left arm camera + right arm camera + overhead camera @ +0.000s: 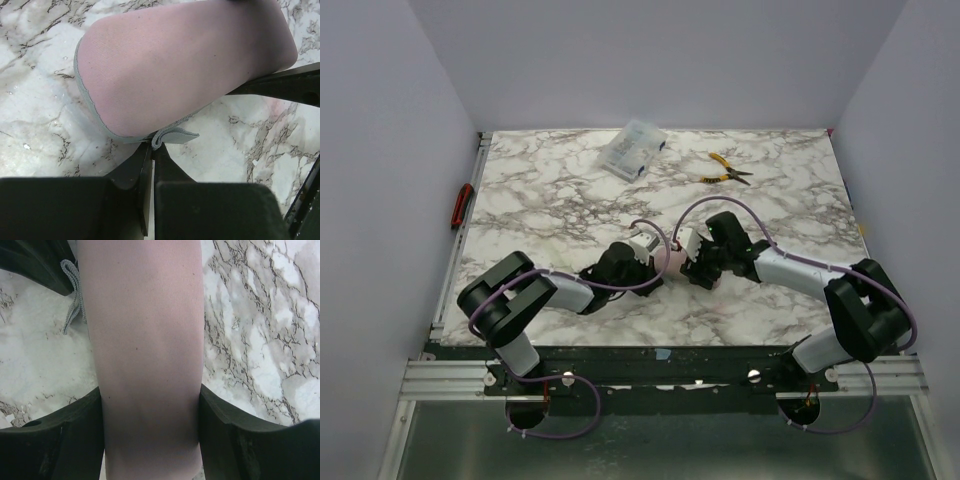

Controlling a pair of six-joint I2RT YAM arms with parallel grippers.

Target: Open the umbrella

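Observation:
The umbrella (677, 262) lies folded on the marble table, a pale lavender roll between my two grippers. In the left wrist view it (185, 65) fills the top, and a grey strap loop (172, 135) hangs off its near edge. My left gripper (152, 149) is shut on that strap. In the right wrist view the umbrella (145, 315) runs down the middle, and my right gripper (150, 405) is shut on its body, one finger on each side. The strap (75, 290) shows at the upper left. The shaft and handle are hidden.
A clear plastic box (632, 150) and yellow-handled pliers (725, 170) lie at the back of the table. A red-handled tool (462, 205) sits at the left edge. Grey walls close in the table's sides and back.

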